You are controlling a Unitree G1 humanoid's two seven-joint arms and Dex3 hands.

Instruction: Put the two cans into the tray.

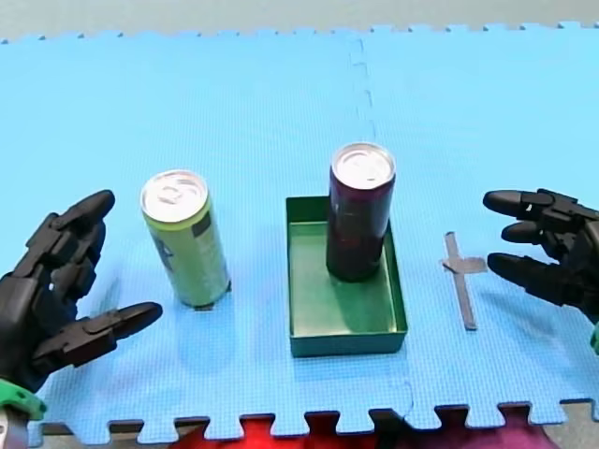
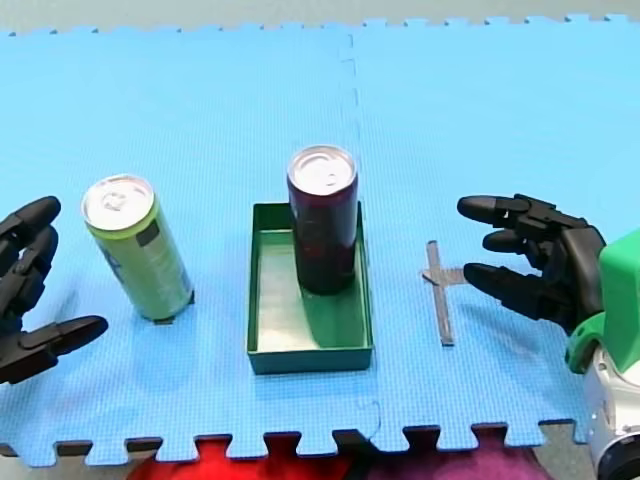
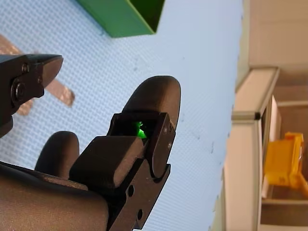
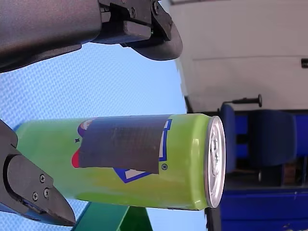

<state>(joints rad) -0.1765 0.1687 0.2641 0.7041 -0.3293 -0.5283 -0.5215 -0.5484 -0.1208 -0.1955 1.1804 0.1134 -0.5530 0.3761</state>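
A dark purple can (image 1: pixel 358 213) stands upright inside the green tray (image 1: pixel 304 313), at its far end. A light green can (image 1: pixel 184 238) stands upright on the blue mat, left of the tray. My left hand (image 1: pixel 65 290) hovers over the mat to the left of the green can, a short gap away, holding nothing. The second wrist view shows the green can (image 4: pixel 144 161) close between dark fingers (image 4: pixel 139 24), not touched. My right hand (image 1: pixel 543 253) hovers to the right of the tray, past a grey tape cross (image 1: pixel 460 276), holding nothing.
The blue foam mat (image 1: pixel 281 103) covers the work surface; its jigsaw front edge runs just below the tray. Red and purple cloth (image 1: pixel 309 436) shows under that edge. The first wrist view shows a corner of the green tray (image 3: pixel 122 17) and a shelf off the mat.
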